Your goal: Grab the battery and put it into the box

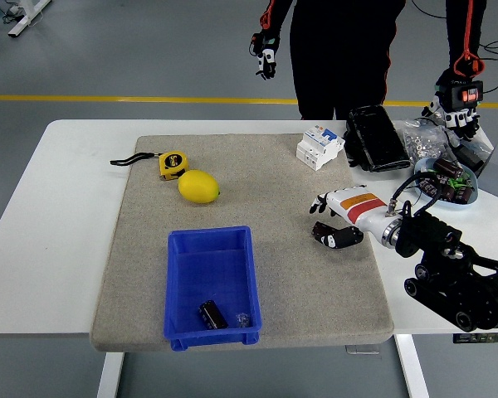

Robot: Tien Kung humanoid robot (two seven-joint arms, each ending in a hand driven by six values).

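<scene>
A dark cylindrical battery (212, 314) lies inside the blue box (183, 269), near its front wall. The box sits on the grey mat toward the near edge. My right hand (328, 220) is white with black fingertips and hovers over the right part of the mat, well to the right of the box. Its fingers (332, 238) are loosely spread and hold nothing. My left hand does not show.
A lemon (198, 186) and a yellow tape measure (172, 164) lie at the mat's back left. A white circuit breaker (319, 147), a black case (375, 138) and a bowl of parts (448, 182) stand at the back right. A person stands behind the table, hands lowered.
</scene>
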